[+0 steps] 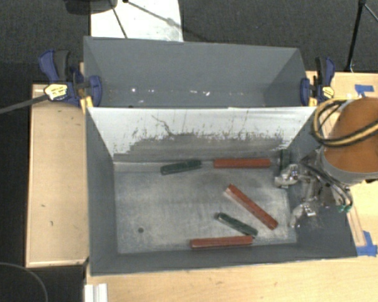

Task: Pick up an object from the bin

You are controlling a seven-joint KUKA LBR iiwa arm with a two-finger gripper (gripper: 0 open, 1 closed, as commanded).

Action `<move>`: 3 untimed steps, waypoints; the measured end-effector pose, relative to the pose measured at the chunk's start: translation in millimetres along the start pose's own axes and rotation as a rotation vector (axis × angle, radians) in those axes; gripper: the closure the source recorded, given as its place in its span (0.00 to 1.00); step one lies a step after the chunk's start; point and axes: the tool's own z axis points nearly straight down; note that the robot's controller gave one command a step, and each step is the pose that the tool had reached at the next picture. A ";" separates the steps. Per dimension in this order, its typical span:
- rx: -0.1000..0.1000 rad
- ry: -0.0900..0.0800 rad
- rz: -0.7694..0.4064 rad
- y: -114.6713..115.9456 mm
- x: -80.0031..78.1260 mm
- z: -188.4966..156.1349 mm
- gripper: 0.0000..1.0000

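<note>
My gripper (292, 198) hangs at the bin's right wall, open, with nothing between its fingers. Just left of it a red-brown flat stick (252, 206) lies diagonally on the floor, its lower end close to the near fingertip. Beneath that stick lies a short dark green stick (235, 224). Another red-brown stick (241, 163) lies along the back wall, with its right end near the far fingertip.
A third red-brown stick (222, 242) lies along the front wall. A dark green stick (181, 167) lies at the back, left of centre. The arm with its orange cover and cables stands over the right rim.
</note>
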 end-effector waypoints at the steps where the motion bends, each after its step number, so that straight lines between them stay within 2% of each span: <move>1: -0.001 0.002 0.147 37.6 -6.4 46.0 1.00; 2: -0.001 0.002 0.146 37.6 -6.5 46.0 1.00; 3: 0.000 0.001 0.116 27.7 -8.2 -106.9 1.00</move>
